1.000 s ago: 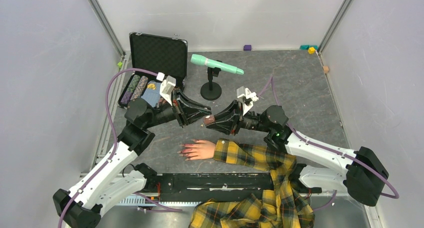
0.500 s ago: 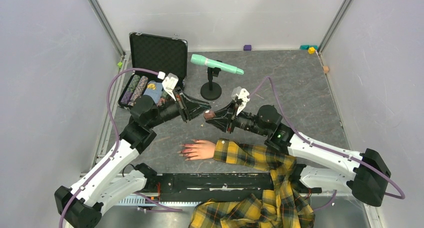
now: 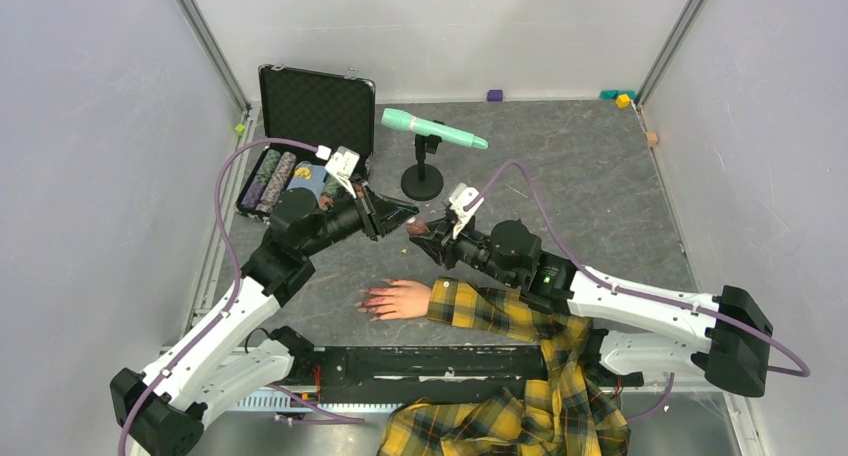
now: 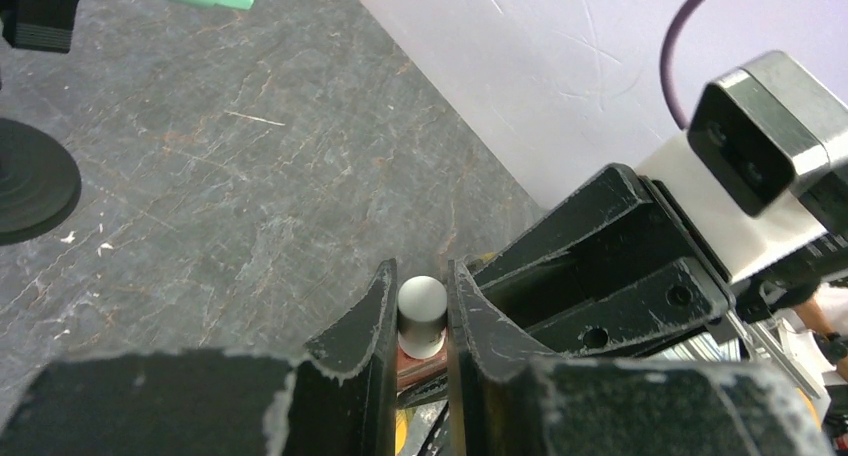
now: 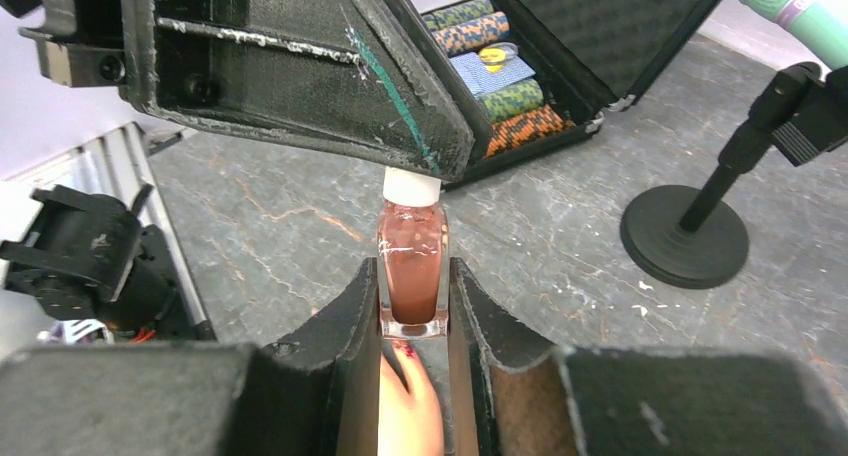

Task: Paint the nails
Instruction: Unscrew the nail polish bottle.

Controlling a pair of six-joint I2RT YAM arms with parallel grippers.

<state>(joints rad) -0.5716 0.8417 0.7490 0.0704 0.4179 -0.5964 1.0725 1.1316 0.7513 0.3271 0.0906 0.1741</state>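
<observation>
**Item 1. Nails**: small glossy red-pink tips on the fingers of a pale peach mannequin hand. It lies palm down on the surface near the arm bases, fingers pointing left. A yellow plaid sleeve covers the wrist and trails off over the near edge. In the right wrist view, one red-tipped finger shows low down between the fingers of the right hand.

**Item 2. Bottle**: small square glass bottle of brownish-pink polish with a white cap. It is held in the air between the two arms, over the surface just beyond the mannequin hand.

**Item 3. Right hand**: black, two-fingered, pressed in on the glass body of the bottle from both sides.

**Item 4. Left hand**: black, two-fingered, pinching the white cap and meeting the right hand tip to tip.

**Item 5. Surface**: dark grey, stone-patterned, with white scuff marks.

**Item 6. Black hard case**: at the far left, its foam-lined lid standing open. Rows of patterned poker chips lie inside.

**Item 7. Mint-green microphone-shaped wand**: resting tilted on a black round-based stand, beyond the two hands.

**Item 8. Small coloured blocks**: along the far edge, one purple, one yellow.
</observation>
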